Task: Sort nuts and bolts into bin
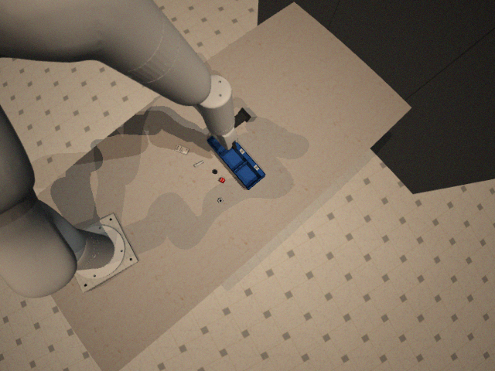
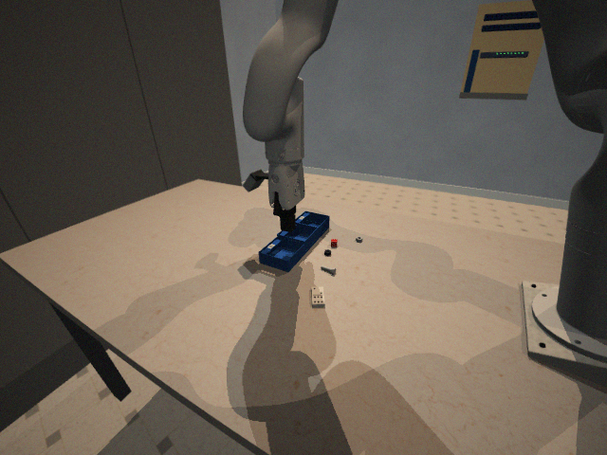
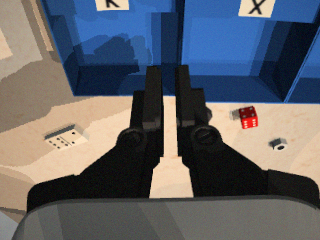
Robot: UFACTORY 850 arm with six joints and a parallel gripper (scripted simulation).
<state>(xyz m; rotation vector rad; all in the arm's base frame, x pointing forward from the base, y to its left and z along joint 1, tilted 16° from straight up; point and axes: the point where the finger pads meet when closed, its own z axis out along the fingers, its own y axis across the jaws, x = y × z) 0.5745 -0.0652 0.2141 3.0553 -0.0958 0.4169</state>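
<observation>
Blue three-bin tray (image 1: 256, 182) (image 2: 274, 263) (image 3: 125, 96), hardware outside, closed gripper (image 1: 233, 147) (image 2: 287, 228) (image 3: 168, 85) above.
Seen from the top, a hex nut (image 1: 220, 200) (image 2: 358, 239) (image 3: 279, 145) lies at the tray's seven o'clock, an apparent bolt (image 1: 198, 163) (image 2: 328, 269) at nine; both need sorting. The fingers are pressed nearly together, gripping nothing, likely for travel. Wrist view shows no contents beneath X and an apparent K; the third label is unreadable.

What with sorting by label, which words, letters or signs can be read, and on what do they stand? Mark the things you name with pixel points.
"X": label (image 3: 257, 7) (image 1: 242, 151) on the middle bin (image 3: 225, 92) (image 1: 233, 158) (image 2: 306, 231).
"K" or "R", cut off: label on the bin by the domino (image 3: 66, 137) (image 1: 182, 149) (image 2: 317, 298).
Third bin's label (image 1: 256, 167) (image 2: 301, 217): too small to read.
</observation>
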